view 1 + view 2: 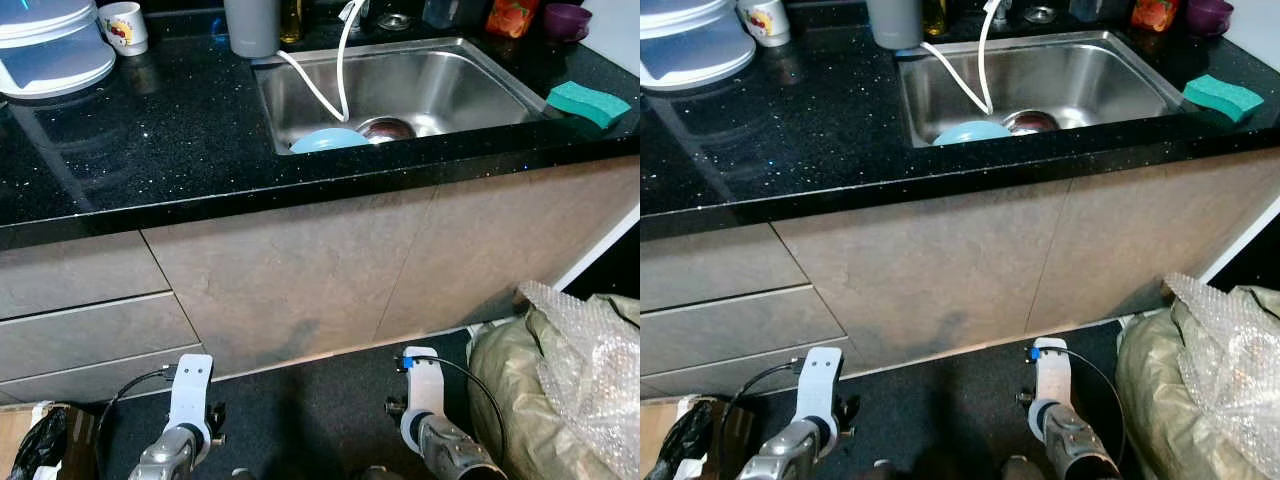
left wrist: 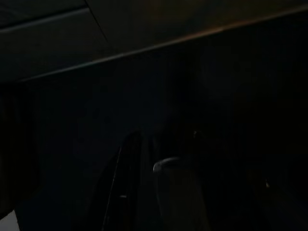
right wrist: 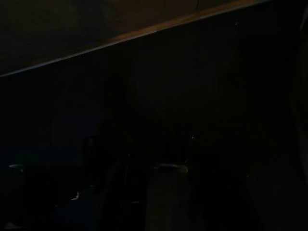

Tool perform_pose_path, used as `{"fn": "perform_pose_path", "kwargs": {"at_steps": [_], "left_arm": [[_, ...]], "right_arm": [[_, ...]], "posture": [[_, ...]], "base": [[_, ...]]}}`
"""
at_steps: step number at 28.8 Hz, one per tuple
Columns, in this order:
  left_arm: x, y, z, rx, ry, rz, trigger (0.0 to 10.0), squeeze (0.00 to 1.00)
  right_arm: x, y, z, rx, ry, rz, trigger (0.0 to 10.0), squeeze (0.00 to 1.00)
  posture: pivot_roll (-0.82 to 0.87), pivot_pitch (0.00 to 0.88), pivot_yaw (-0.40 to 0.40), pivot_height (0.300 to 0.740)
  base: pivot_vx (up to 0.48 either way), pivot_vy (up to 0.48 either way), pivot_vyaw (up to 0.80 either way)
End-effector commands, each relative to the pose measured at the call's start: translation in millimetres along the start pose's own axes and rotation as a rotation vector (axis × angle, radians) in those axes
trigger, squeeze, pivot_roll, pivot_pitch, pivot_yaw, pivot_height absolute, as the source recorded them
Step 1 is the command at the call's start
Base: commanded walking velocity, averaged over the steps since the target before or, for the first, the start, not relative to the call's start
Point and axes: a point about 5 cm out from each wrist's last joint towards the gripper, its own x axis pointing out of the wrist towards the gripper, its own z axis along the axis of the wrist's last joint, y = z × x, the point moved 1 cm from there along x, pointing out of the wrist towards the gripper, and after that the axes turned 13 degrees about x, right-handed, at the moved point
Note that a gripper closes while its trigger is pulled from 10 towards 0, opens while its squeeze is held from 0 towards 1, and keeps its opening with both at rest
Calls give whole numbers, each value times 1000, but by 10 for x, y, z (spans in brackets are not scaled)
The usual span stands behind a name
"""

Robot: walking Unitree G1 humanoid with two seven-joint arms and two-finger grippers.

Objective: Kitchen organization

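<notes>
- Left gripper (image 1: 190, 385) hanging idle low by the cabinet front, near the floor; fingers not readable, wrist view too dark, so cannot tell if released or clenched.
- Right gripper (image 1: 420, 375) also hanging low in front of the cabinet doors, nothing seen in it; can't tell released or clenched either.
- Both arms sitting well below the black countertop (image 1: 150, 150), well apart from anything to organize.
- Cabinet front (image 1: 300, 270) facing the robot, drawers (image 1: 80, 320) on the left side, all shut.
- Sink (image 1: 500, 85) set in the countertop, holding the likely task items: a light blue bowl (image 1: 328, 140) at the near wall, a metal bowl (image 1: 388, 128) just beside it.
- White hose (image 1: 340, 70) drooping into the sink above the bowls.
- Green sponge (image 1: 588, 102) lying on the counter right of the sink, near the edge.
- Grey cup (image 1: 252, 25) standing behind the sink's left corner; white mug (image 1: 125, 25) and a white stacked container (image 1: 50, 45) sitting far left on the counter.
- Bag of bubble wrap (image 1: 570, 380) lying on the floor by the right gripper; a dark bag (image 1: 45, 445) by the left.
- Risks, judging from here: raising the right arm could be snagging the bubble wrap bag; reaching into the sink could be catching the hose and dragging it; the blue bowl is tucked under the counter lip, so a blind grasp could slip; the sponge could get knocked off.
</notes>
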Motion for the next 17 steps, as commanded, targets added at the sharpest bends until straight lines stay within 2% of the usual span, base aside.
{"fn": "perform_pose_path", "kwargs": {"at_steps": [1,5,6,9,17], "left_arm": [[-3,-35,-74,23,29,-23,10000,0],[0,-37,-65,55,-5,-25,10000,0],[4,-28,-70,76,-9,-9,10000,0],[13,-44,-37,67,-37,-5,10000,0],[29,-99,-62,103,-26,-16,10000,0]], "right_arm": [[3,10,-30,26,4,1,10000,0],[11,48,-15,28,-9,18,10000,0],[11,58,-24,1,-11,25,10000,0],[9,54,-29,-58,-33,18,10000,0],[4,8,-46,-54,-37,7,10000,0]], "posture": [[-10,124,12,740],[-10,135,7,740],[-10,136,7,740],[-10,136,7,740],[-13,132,-3,740]], "base": [[0,0,0],[0,0,0],[0,0,0],[0,0,0],[0,0,0]]}}
